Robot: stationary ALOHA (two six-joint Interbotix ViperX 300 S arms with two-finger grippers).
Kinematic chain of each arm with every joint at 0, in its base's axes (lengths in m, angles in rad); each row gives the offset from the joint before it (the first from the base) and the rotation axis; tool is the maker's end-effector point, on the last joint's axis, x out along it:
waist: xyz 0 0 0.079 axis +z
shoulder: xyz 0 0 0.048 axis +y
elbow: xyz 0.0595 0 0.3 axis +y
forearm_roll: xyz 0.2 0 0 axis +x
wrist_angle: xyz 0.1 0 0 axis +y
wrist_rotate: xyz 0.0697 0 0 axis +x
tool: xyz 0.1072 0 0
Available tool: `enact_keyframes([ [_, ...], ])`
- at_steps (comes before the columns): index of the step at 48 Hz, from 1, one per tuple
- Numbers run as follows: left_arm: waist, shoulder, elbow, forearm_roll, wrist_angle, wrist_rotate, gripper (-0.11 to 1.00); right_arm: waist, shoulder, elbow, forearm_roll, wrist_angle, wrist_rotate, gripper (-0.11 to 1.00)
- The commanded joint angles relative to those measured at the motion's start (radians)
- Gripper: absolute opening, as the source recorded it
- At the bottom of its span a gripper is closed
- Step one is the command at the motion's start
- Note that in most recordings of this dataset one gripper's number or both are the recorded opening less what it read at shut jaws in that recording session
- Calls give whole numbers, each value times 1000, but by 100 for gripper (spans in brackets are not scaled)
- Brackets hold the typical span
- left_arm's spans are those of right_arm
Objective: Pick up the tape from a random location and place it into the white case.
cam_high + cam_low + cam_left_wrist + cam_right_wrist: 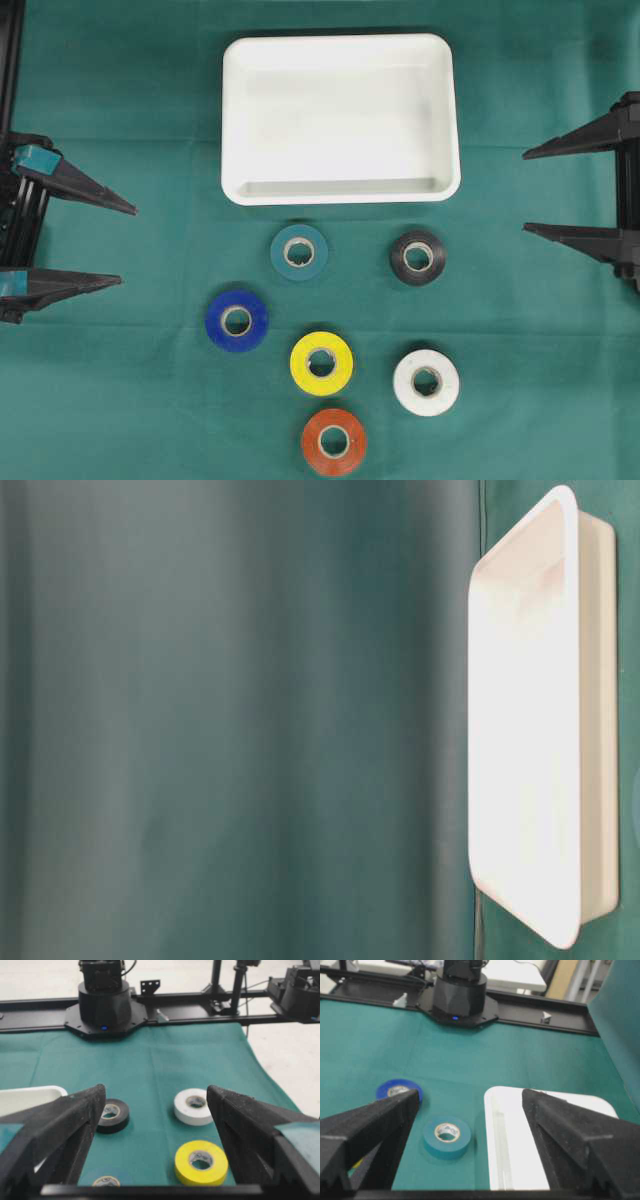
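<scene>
Black left hand (128,247) and right hand (523,192), both wide open, empty.

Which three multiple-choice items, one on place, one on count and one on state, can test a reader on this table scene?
1. Which tape roll lies nearest the white case?
A. orange
B. teal
C. yellow

2. How many tape rolls lie on the cloth?
A. four
B. five
C. six

3. How is the white case?
A. empty
B. holding one roll
C. upside down

Answers:
1 B: the teal roll lies just below the rim.
2 C: teal, black, blue, yellow, white, orange.
3 A: only its bare floor shows.
</scene>
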Motion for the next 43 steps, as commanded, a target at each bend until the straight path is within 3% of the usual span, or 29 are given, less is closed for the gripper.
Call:
enact_keyframes([
  [1, -3, 8, -26, -3, -5, 0, 98, -3, 5, -26, 0, -3, 2, 92],
  [21, -14, 118, -80, -2, -11, 2, 98, -3, 6, -31, 2, 3, 0, 92],
  [43, -37, 419, -291, -3, -54, 8, 98, -3, 9, -31, 0, 3, 0, 92],
])
